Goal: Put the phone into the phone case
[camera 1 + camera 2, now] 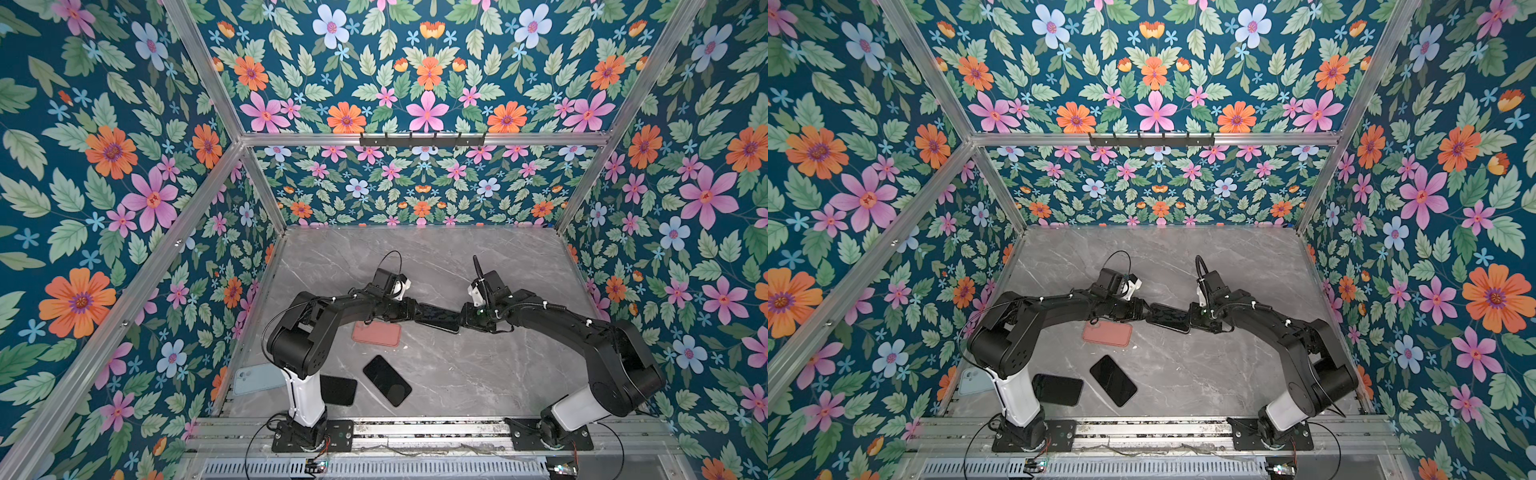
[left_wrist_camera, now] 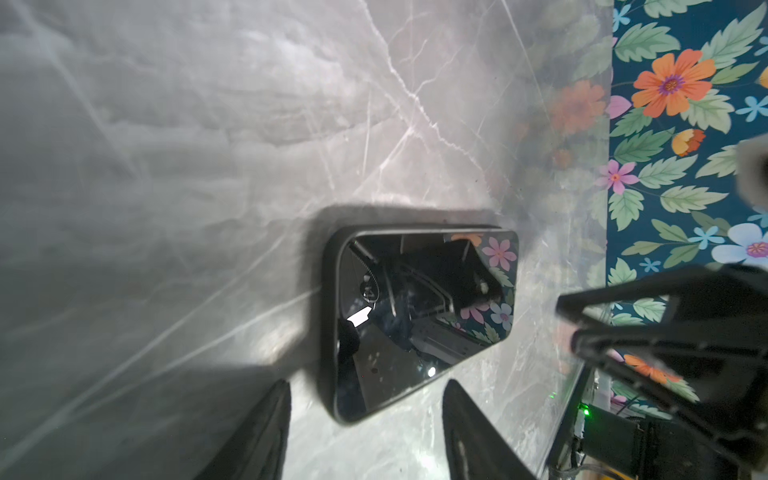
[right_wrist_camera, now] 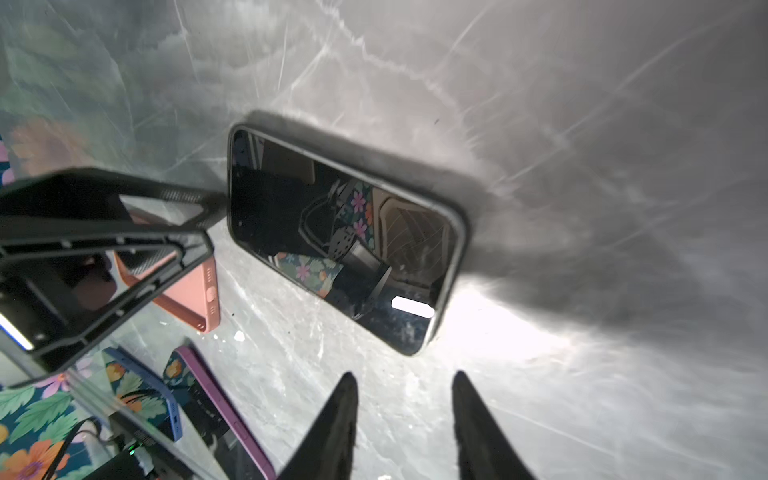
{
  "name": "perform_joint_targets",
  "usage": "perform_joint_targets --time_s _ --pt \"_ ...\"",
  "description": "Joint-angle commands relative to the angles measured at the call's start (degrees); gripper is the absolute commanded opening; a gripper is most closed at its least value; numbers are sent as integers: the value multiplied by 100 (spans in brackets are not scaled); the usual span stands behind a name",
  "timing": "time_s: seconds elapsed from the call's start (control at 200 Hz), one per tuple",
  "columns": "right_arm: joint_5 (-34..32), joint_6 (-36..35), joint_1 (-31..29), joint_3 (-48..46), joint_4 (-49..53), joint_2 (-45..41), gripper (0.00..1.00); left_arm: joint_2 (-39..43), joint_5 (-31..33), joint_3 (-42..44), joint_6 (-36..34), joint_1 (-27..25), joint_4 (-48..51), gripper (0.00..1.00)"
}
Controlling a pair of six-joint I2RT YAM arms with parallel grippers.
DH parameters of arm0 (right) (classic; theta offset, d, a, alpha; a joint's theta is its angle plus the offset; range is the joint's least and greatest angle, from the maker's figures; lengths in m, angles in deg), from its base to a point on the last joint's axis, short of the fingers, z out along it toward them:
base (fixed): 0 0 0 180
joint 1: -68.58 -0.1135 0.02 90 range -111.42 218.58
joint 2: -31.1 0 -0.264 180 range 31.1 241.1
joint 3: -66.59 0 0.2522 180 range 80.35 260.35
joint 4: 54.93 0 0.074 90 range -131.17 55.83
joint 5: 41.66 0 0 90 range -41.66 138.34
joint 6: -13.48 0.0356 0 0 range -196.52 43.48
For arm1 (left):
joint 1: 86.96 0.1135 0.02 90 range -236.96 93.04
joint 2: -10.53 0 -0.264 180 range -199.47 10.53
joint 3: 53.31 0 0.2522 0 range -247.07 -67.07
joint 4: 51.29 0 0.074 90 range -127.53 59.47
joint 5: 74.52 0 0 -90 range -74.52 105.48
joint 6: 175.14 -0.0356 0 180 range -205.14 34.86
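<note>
A black phone (image 1: 438, 318) (image 1: 1169, 318) lies flat on the marble table, screen up, between my two grippers. A dark rim that looks like a black phone case frames its glass (image 2: 419, 316) (image 3: 340, 241). My left gripper (image 1: 415, 311) (image 1: 1146, 313) (image 2: 368, 386) is open at one short end. One corner of the phone shows between its fingers, and neither finger presses on it. At the other short end my right gripper (image 1: 461, 320) (image 1: 1190, 320) (image 3: 405, 374) is open too. Its tips stop just short of the phone's corner.
A salmon-pink case (image 1: 376, 332) (image 1: 1106, 332) (image 3: 195, 291) lies just in front of the left gripper. Nearer the front lie a purple-edged black phone (image 1: 386, 380) (image 3: 224, 411), a dark phone in a blue case (image 1: 338, 390) (image 3: 145, 395) and a light-blue one (image 1: 255, 378). Flowered walls enclose the table.
</note>
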Motion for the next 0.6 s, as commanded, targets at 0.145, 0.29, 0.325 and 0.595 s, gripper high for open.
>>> perform_joint_targets --time_s 0.145,0.29,0.325,0.595 --pt "176 -933 251 604 -168 561 61 296 -19 443 240 -146 29 66" --pt "425 -1200 404 960 -295 1143 70 369 -152 604 548 -345 -327 67" --pt "508 -1242 414 1058 -297 1273 71 357 -163 605 586 -391 -361 67" --pt "982 -1325 416 1192 -384 1724 69 250 -218 618 734 -503 -543 70"
